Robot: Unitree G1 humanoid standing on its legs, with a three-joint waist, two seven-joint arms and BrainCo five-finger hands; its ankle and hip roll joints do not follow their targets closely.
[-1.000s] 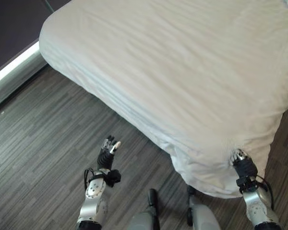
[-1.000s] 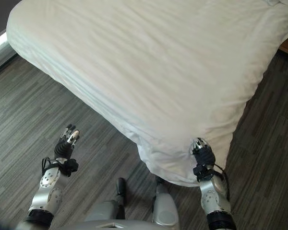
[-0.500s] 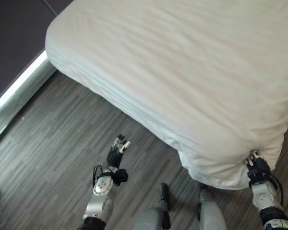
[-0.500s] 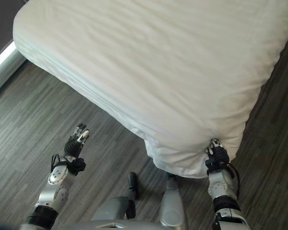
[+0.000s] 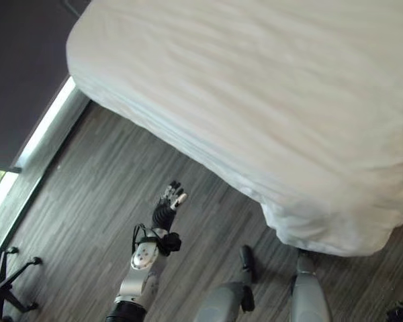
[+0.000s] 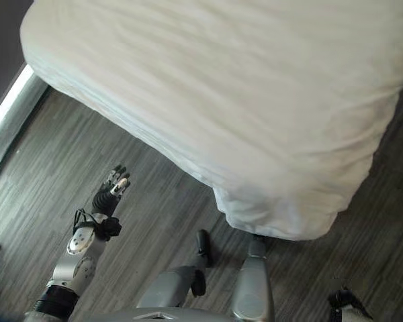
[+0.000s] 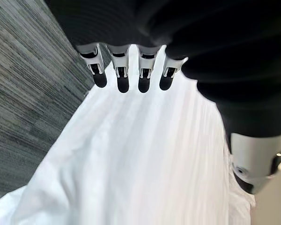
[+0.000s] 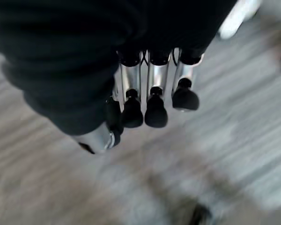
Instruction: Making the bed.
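Here the bed [image 5: 269,87] is filling the far and right part of the scene, its white duvet [image 6: 255,114] lying fairly smooth across the top and hanging over the near edge. At the near right corner the duvet is bunching into a loose, rumpled fold [image 5: 322,228] drooping toward the wood-look floor [image 5: 87,194].

The left hand [image 5: 166,204] is hovering over the floor, near the bed's long edge but apart from it, holding nothing. In the left wrist view its fingers [image 7: 123,75] are reaching out straight, side by side, toward the white cloth. The right hand [image 8: 145,101] is hanging low at the near right, over bare floor, its fingers curled nearly shut, gripping nothing.

The step in hand looks like tidying that near corner. To do it well, I would judge that both hands are needing to come back to the hanging edge, one on each side of the bunched fold, pinching the hem rather than the bulk of the cloth. Pulling outward and down evenly should flatten the fold without dragging the smooth top askew.

A dark chair base [image 5: 7,282] is standing at the near left.

No brand, label or readable writing is showing anywhere.
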